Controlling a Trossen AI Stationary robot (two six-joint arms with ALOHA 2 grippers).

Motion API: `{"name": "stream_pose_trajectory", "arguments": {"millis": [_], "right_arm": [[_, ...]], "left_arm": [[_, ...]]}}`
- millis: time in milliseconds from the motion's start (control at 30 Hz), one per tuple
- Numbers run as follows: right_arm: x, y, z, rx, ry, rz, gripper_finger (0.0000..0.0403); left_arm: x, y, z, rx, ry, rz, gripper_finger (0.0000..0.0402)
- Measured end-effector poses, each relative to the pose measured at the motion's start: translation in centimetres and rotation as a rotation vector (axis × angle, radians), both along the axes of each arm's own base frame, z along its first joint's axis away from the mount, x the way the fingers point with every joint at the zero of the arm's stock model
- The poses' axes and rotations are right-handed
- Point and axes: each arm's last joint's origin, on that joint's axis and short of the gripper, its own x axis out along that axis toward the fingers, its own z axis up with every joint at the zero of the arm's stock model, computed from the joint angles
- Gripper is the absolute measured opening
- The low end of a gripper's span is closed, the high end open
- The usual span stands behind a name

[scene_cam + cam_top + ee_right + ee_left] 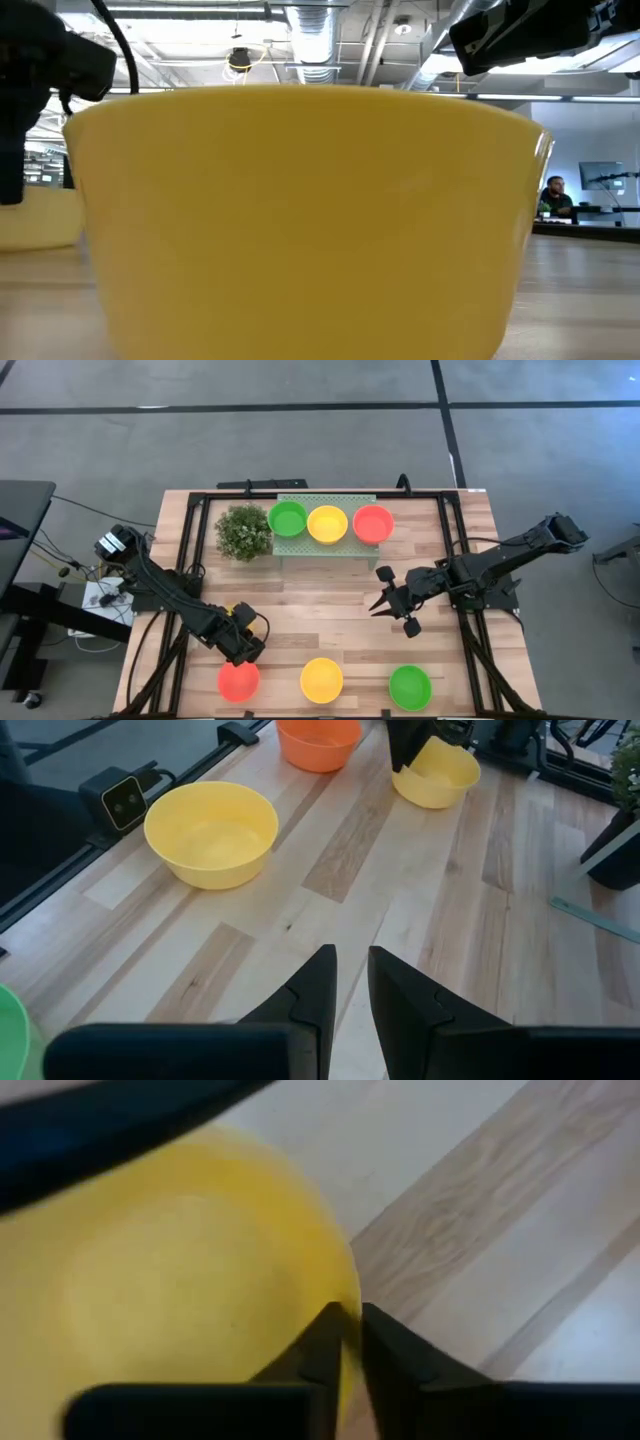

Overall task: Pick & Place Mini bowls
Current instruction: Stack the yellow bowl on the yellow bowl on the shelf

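Observation:
Three mini bowls stand along the near edge: red (pixel 238 680), yellow (pixel 321 680) and green (pixel 410 687). Another three sit on the far tray: green (pixel 288 518), yellow (pixel 327 523) and red (pixel 373 523). One more yellow bowl (pixel 440 775) stands just beyond the near red one, hidden under my left arm in the high view. My left gripper (pixel 350 1342) is shut on its rim. My right gripper (pixel 350 980) hovers over bare wood at mid-right, with a narrow gap and nothing between its fingers. My left gripper holds the yellow bowl's rim (pixel 352 1295), one finger (pixel 322 1348) inside the bowl and the other (pixel 392 1355) outside its wall. The fingers come steeply from above, pointing down. The bowl stands upright, and its base appears to rest on the table.
A bushy plant (pixel 243 532) stands left of the pale green perforated tray (pixel 305 548). Black rails (pixel 455 540) frame the wooden table. The near yellow bowl (pixel 300 220) fills the low view. A person (pixel 553 197) sits far back in the room.

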Motion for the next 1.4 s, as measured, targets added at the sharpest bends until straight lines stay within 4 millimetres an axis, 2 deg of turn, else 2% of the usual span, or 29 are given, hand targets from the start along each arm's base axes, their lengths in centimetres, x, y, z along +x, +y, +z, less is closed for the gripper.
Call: {"name": "stream_pose_trajectory", "arguments": {"millis": [67, 200, 267, 433, 500, 700, 967, 1200, 1267, 1400], "right_arm": [[0.0, 0.0, 0.0, 0.0, 0.0, -0.001, 0.0056], [0.0, 0.0, 0.0, -0.001, 0.0, -0.001, 0.0056], [0.0, 0.0, 0.0, -0.001, 0.0, -0.001, 0.0056], [0.0, 0.0, 0.0, -0.001, 0.0, -0.002, 0.0056], [0.0, 0.0, 0.0, -0.001, -0.001, -0.002, 0.0056], [0.0, 0.0, 0.0, 0.0, -0.003, -0.002, 0.0056], [0.0, 0.0, 0.0, -0.04, -0.019, 0.024, 0.0056], [0.1, 0.0, 0.0, -0.06, -0.026, 0.037, 0.0056], [0.1, 0.0, 0.1, -0.078, -0.033, 0.049, 0.0056], [0.1, 0.0, 0.1, -0.083, -0.034, 0.053, 0.0056]], "left_arm": [[0.0, 0.0, 0.1, 0.005, -0.005, -0.002, 0.0012], [0.8, -0.4, 1.0, -0.017, -0.038, -0.038, 0.0011], [1.8, -0.8, 2.4, -0.027, -0.089, -0.075, 0.001], [4.9, -1.1, 6.4, 0.076, -0.246, -0.218, 0.0009], [6.3, -0.9, 7.8, 0.121, -0.28, -0.284, 0.0008], [10.4, 0.8, 10.2, 0.28, -0.31, -0.467, 0.0008], [13.9, 5.4, 15.2, 0.51, -0.363, -0.663, 0.0008], [15.3, 11.4, 19.3, 0.746, -0.332, -0.833, 0.0008], [15.4, 13.2, 19.9, 0.777, -0.311, -0.874, 0.0008], [15.4, 16.4, 19.9, 0.807, -0.258, -0.956, 0.0008]]}}
